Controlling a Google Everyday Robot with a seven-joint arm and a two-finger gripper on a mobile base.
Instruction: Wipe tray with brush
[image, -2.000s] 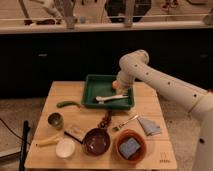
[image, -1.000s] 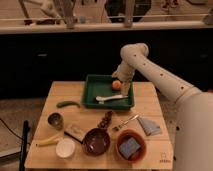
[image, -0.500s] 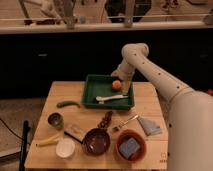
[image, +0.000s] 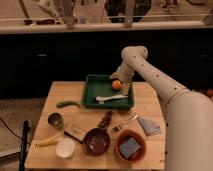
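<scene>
The gripper (image: 116, 79) hangs over the far right corner of the tray (image: 92, 93); it is open, and nothing is seen in its hold. Just below it, inside the tray, sits a small orange ball (image: 116, 85), between the gripper and the brush (image: 112, 98). The brush lies flat along the tray's near side, apart from the gripper. On the wooden surface (image: 150, 102), a green vegetable (image: 67, 104) lies left of the tray. Nearer are a metal utensil (image: 124, 123), a grey cloth (image: 148, 126), a dark red bowl (image: 96, 141) and a brown-orange bowl (image: 131, 145).
</scene>
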